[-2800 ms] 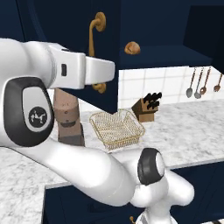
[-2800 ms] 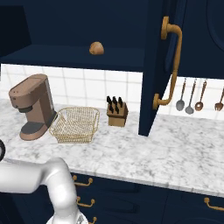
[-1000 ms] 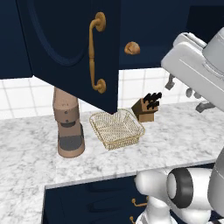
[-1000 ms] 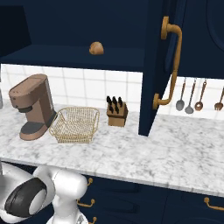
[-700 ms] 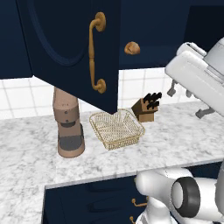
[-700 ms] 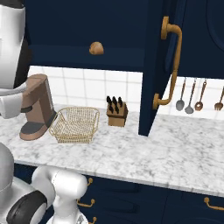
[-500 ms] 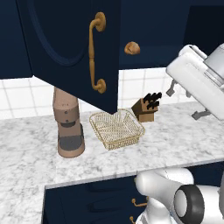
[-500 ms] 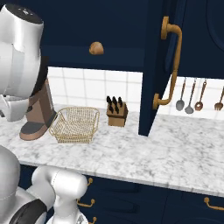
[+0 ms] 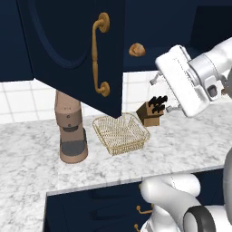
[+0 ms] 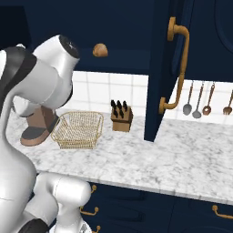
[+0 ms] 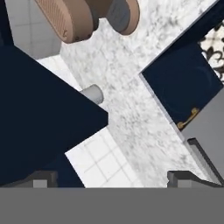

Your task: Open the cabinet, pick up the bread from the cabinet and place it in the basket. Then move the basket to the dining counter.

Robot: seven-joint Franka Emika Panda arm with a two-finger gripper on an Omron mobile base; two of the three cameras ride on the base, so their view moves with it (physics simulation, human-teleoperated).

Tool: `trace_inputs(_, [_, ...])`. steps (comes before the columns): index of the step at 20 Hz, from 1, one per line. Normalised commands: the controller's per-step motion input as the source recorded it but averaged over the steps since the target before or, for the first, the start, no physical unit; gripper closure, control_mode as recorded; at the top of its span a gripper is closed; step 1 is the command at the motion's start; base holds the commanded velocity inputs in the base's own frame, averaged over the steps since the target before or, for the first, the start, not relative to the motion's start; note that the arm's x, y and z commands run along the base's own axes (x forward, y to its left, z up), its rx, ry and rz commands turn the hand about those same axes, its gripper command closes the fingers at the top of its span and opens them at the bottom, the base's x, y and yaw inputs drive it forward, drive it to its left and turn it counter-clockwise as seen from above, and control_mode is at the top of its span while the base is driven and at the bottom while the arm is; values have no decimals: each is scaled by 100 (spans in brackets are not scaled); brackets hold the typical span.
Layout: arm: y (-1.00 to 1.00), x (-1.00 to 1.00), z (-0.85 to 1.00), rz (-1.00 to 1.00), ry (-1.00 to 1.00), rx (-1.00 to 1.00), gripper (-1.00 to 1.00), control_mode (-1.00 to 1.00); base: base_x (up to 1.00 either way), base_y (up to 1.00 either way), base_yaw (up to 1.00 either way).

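Note:
Both doors of the navy cabinet (image 9: 63, 50) stand open, the right door (image 10: 160, 77) with its brass handle swung out. On the shelf inside lies the small round bread (image 9: 137, 49) (image 10: 100, 50). Below it, the golden wire basket (image 9: 120, 133) (image 10: 78, 129) sits on the marble counter and holds nothing. My gripper (image 9: 161, 94) hangs in the air right of the bread and above the knife block, apart from both. In the hand view its fingertips (image 11: 43, 178) are spread wide with nothing between them: open.
A brown coffee machine (image 9: 70, 131) stands left of the basket, a knife block (image 9: 152, 111) (image 10: 121, 118) to its right. Utensils (image 10: 198, 102) hang on the tiled wall. The left door's lower edge (image 11: 48, 118) juts over the counter. Navy drawers (image 11: 183, 96) sit below the counter's edge.
My hand has swung left and a little up toward the open cabinet, nearer the bread. Bread, basket and doors have not moved.

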Motion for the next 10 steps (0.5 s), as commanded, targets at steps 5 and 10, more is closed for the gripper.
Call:
trace_inputs(5, [46,87,5,15,15,32,-100,-100,0,0,0])
trace_inputs(10, [61,59,9,20,22,35,-100,-100,0,0,0])
